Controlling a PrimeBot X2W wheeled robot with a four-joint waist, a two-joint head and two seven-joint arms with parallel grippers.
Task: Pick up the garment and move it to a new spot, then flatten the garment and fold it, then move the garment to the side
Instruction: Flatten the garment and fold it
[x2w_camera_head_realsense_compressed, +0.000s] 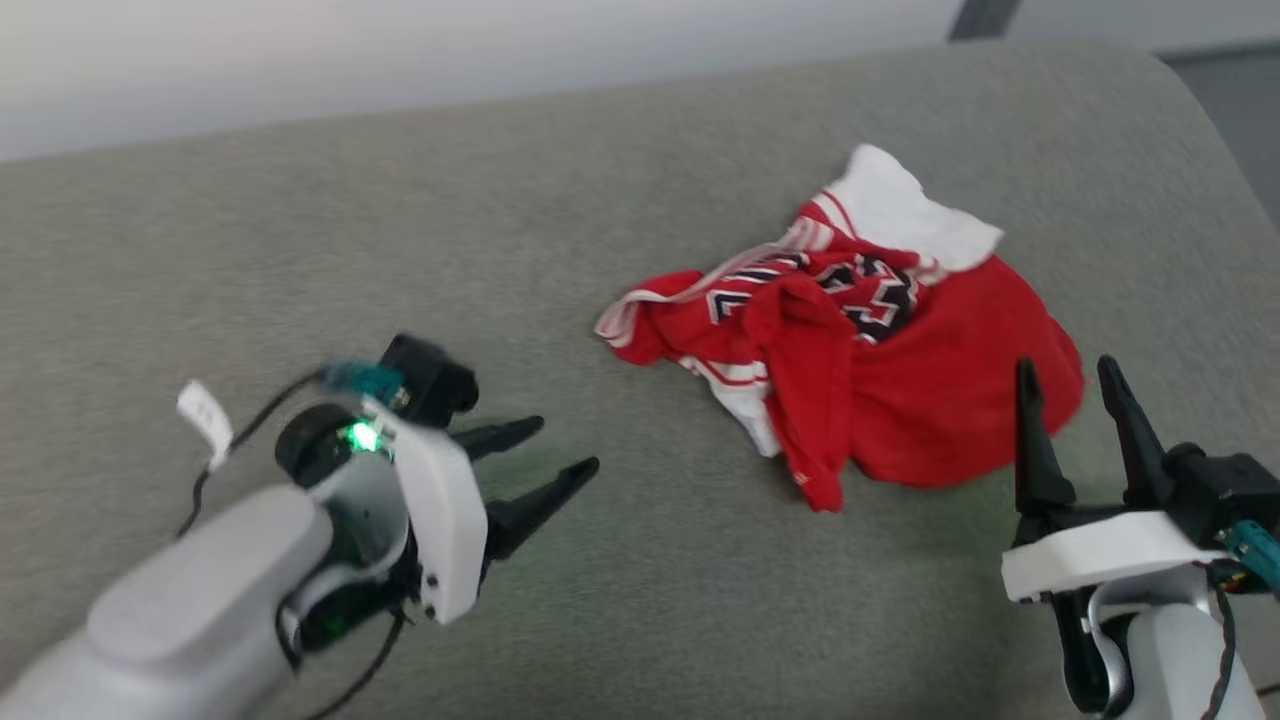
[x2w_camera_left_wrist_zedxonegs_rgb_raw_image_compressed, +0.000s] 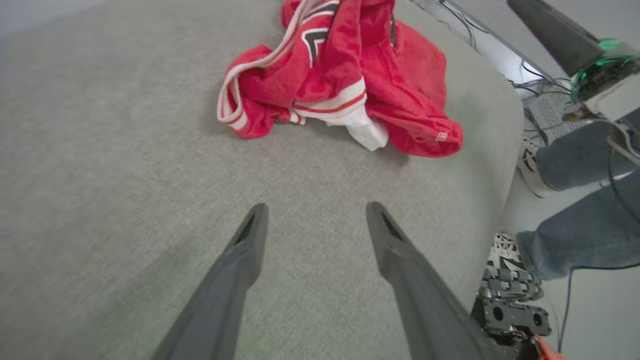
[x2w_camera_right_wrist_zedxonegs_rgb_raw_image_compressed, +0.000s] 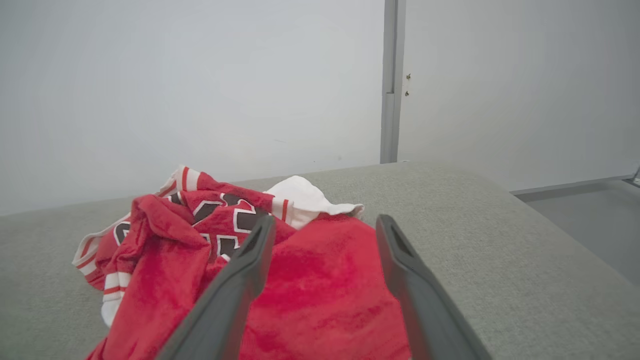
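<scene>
The garment (x2w_camera_head_realsense_compressed: 900, 380) lies crumpled in a heap on the grey cushioned surface (x2w_camera_head_realsense_compressed: 300, 250), right of centre: red cloth, a white sleeve at the far side, black-and-white lettering showing in the folds. My right gripper (x2w_camera_head_realsense_compressed: 1070, 372) is open at the heap's near right edge, fingers pointing away from me, nothing between them. In the right wrist view the garment (x2w_camera_right_wrist_zedxonegs_rgb_raw_image_compressed: 320, 280) spreads just beyond the right gripper (x2w_camera_right_wrist_zedxonegs_rgb_raw_image_compressed: 325, 222). My left gripper (x2w_camera_head_realsense_compressed: 568, 444) is open at the lower left, aimed toward the heap with bare fabric between. The left wrist view has the garment (x2w_camera_left_wrist_zedxonegs_rgb_raw_image_compressed: 345, 75) beyond the left gripper (x2w_camera_left_wrist_zedxonegs_rgb_raw_image_compressed: 315, 210).
The grey surface (x2w_camera_left_wrist_zedxonegs_rgb_raw_image_compressed: 100, 150) rounds off at its right edge. In the left wrist view, past that edge, a person's legs in jeans (x2w_camera_left_wrist_zedxonegs_rgb_raw_image_compressed: 580, 200) and a shoe (x2w_camera_left_wrist_zedxonegs_rgb_raw_image_compressed: 527, 165) stand on the floor beside cables (x2w_camera_left_wrist_zedxonegs_rgb_raw_image_compressed: 530, 80). A pale wall (x2w_camera_right_wrist_zedxonegs_rgb_raw_image_compressed: 200, 75) rises behind.
</scene>
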